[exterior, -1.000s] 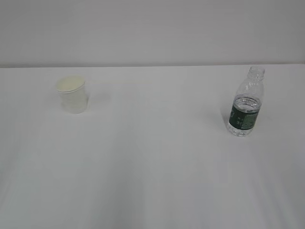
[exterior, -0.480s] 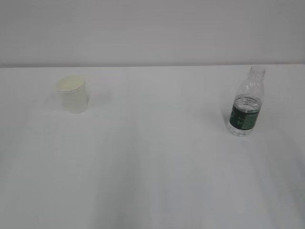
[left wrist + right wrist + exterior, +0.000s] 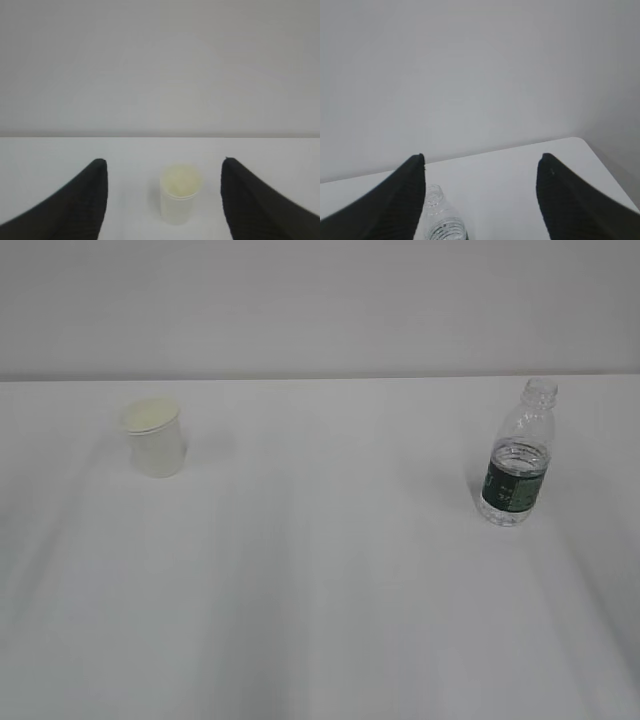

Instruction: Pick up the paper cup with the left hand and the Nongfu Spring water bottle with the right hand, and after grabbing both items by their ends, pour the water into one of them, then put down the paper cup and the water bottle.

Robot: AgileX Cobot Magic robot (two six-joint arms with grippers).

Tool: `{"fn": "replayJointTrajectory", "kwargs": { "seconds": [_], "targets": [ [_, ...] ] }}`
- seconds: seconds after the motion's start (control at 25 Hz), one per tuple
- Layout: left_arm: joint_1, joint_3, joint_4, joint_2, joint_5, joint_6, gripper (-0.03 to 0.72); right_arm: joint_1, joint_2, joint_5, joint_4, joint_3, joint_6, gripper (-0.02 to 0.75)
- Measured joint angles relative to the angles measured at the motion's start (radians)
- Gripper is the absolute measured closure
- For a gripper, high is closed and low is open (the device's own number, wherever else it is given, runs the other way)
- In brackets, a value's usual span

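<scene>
The paper cup (image 3: 155, 437) stands upright at the table's far left. The Nongfu Spring water bottle (image 3: 517, 465) stands upright at the right, uncapped, with water (image 3: 517, 453) up to about its green label. Neither arm shows in the exterior view. In the left wrist view my left gripper (image 3: 163, 160) is open, and the cup (image 3: 181, 195) stands ahead of it between the two black fingers, touching neither. My right gripper (image 3: 482, 155) is open too. The bottle's neck (image 3: 440, 215) sits low in that view, close beside the left finger (image 3: 405, 200).
The white table (image 3: 320, 540) ends at a plain pale wall behind. Its far right corner (image 3: 577, 142) shows in the right wrist view. Nothing else stands on the table.
The cup and the bottle stand where they stood a second ago. No arm has come into the exterior view.
</scene>
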Motion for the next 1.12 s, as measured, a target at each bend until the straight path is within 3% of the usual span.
{"fn": "replayJointTrajectory", "kwargs": {
  "seconds": [0.2, 0.36, 0.64, 0.92, 1.12],
  "targets": [
    [-0.098, 0.0, -0.002, 0.127, -0.126, 0.0, 0.215, 0.002, 0.047, -0.016, -0.028, 0.0, -0.011, 0.218],
    [-0.143, 0.0, -0.002, 0.205, -0.151, 0.0, 0.22, 0.054, 0.097, -0.06, -0.042, 0.0, -0.013, 0.218],
    [-0.148, 0.0, -0.007, 0.293, -0.248, 0.0, 0.221, 0.208, 0.286, -0.187, -0.043, 0.0, -0.006, 0.236],
    [-0.148, 0.017, -0.009, 0.378, -0.361, 0.0, 0.222, 0.22, 0.425, -0.326, -0.038, 0.002, 0.07, 0.237],
    [-0.148, 0.093, -0.011, 0.441, -0.545, 0.0, 0.226, 0.22, 0.448, -0.401, -0.116, 0.034, 0.073, 0.237]
  ]
}}
